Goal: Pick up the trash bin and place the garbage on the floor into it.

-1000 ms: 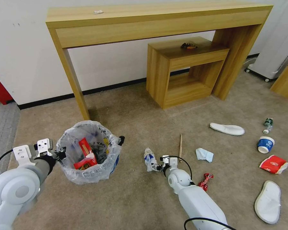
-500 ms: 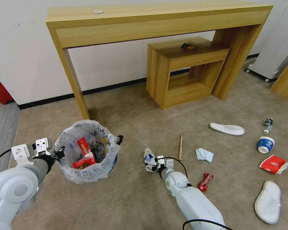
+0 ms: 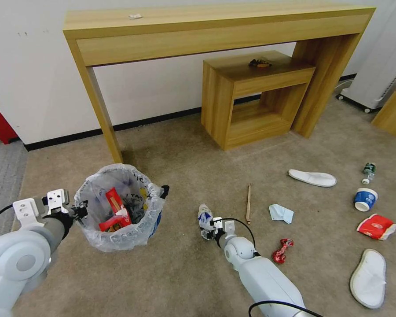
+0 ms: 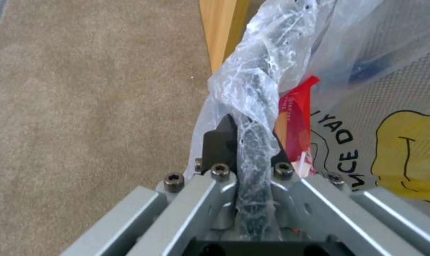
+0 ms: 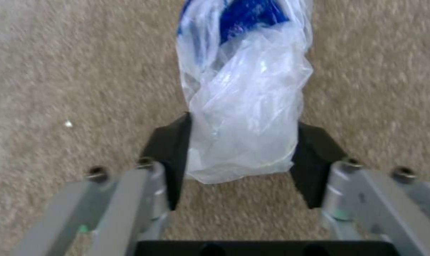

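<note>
The left gripper (image 4: 246, 156) is clamped on the bag-lined rim of the trash bin (image 3: 119, 207), which is held up off the floor (image 3: 171, 273). The right gripper (image 5: 243, 160) straddles a crumpled whitish plastic bag (image 5: 246, 106), fingers spread either side and apparently not yet squeezing. The thin plastic could crush or slide out as they close, and the liner might slip at the rim.

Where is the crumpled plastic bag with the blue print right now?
In the head view the plastic bag lies on the carpet at centre, between the trash bin and the stick, with the right claw open around its near end.
</note>
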Controlling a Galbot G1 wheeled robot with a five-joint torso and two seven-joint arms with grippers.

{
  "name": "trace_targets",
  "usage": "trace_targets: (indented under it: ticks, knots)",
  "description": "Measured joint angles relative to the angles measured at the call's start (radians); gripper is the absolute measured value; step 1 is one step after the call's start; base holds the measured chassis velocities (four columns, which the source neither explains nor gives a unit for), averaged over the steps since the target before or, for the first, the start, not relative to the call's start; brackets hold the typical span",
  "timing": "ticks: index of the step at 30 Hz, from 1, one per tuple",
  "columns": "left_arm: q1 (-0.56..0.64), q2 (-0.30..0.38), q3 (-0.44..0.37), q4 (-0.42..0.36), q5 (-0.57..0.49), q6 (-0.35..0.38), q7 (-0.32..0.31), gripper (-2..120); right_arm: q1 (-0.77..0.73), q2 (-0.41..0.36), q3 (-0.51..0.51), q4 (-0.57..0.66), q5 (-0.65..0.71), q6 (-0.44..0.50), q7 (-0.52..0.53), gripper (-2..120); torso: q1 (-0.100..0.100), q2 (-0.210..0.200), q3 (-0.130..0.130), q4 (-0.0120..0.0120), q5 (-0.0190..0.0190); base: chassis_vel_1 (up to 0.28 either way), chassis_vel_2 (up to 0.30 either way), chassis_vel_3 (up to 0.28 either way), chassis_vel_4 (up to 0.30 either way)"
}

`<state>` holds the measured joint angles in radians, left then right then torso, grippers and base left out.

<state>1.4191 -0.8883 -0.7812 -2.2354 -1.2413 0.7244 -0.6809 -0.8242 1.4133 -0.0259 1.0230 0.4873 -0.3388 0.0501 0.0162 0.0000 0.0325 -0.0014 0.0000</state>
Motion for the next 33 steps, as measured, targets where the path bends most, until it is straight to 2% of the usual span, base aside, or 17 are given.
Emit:
trace_targets:
  ticks: [4, 5, 6, 9, 10, 13, 23, 27, 30, 31, 33]
  knots:
    - [-0.002, -0.002, 0.003, 0.003, 0.000, 0.000, 0.001, 0, -0.002, -0.003, 0.009, -0.002, -0.002, 0.002, 0.000, 34, 0.000, 0.000, 0.000, 0.0000, 0.0000, 0.000, 0.000, 0.000, 0.000]
    - [-0.005, -0.004, 0.006, 0.005, 0.001, 0.000, 0.002, 0, -0.005, -0.006, 0.014, 0.000, -0.002, 0.003, 0.001, 28, 0.000, 0.000, 0.000, 0.0000, 0.0000, 0.000, 0.000, 0.000, 0.000]
    - [-0.005, -0.004, 0.006, 0.005, 0.001, 0.000, 0.002, 0, -0.005, -0.006, 0.014, 0.000, -0.002, 0.003, 0.001, 28, 0.000, 0.000, 0.000, 0.0000, 0.0000, 0.000, 0.000, 0.000, 0.000]
    - [-0.007, -0.006, 0.013, 0.006, 0.003, 0.000, 0.002, 0, -0.014, -0.014, 0.018, 0.015, -0.002, 0.013, 0.000, 14, 0.000, 0.000, 0.000, -0.0001, 0.0000, 0.000, 0.000, 0.000, 0.000]
    - [-0.007, -0.006, 0.013, 0.006, 0.003, 0.000, 0.002, 0, -0.014, -0.014, 0.018, 0.015, -0.002, 0.013, 0.000, 14, 0.000, 0.000, 0.000, -0.0001, 0.0000, 0.000, 0.000, 0.000, 0.000]
    - [-0.009, -0.007, 0.015, 0.007, 0.004, 0.000, 0.002, 0, -0.021, -0.021, 0.026, 0.035, -0.001, 0.022, -0.001, 0, 0.000, 0.000, 0.000, 0.0000, 0.0000, 0.000, 0.000, 0.000, 0.000]
    - [-0.006, -0.008, 0.023, 0.011, 0.011, -0.001, 0.005, 0, -0.048, -0.054, 0.037, 0.132, 0.016, 0.060, -0.002, 0, 0.000, 0.000, 0.000, 0.0000, 0.0001, 0.000, 0.000, 0.000, 0.000]
    - [-0.006, -0.008, 0.034, 0.006, 0.011, -0.001, 0.005, 0, -0.074, -0.088, 0.043, 0.227, 0.041, 0.077, -0.002, 0, 0.000, 0.000, 0.000, 0.0000, 0.0001, 0.000, 0.000, 0.000, 0.000]
    - [-0.007, -0.008, 0.051, -0.002, 0.011, -0.001, 0.003, 0, -0.105, -0.134, 0.064, 0.346, 0.054, 0.103, -0.014, 0, 0.000, 0.000, 0.000, 0.0000, 0.0002, 0.000, 0.000, 0.000, 0.000]
    - [-0.007, -0.008, 0.051, -0.002, 0.011, -0.001, 0.003, 0, -0.105, -0.134, 0.064, 0.346, 0.054, 0.103, -0.014, 0, 0.000, 0.000, 0.000, 0.0000, 0.0002, 0.000, 0.000, 0.000, 0.000]
    - [-0.006, -0.007, 0.069, -0.011, 0.007, 0.000, 0.000, 0, -0.126, -0.171, 0.083, 0.425, 0.058, 0.139, -0.030, 0, 0.000, 0.000, 0.000, -0.0001, 0.0000, 0.000, 0.000, 0.000, 0.000]
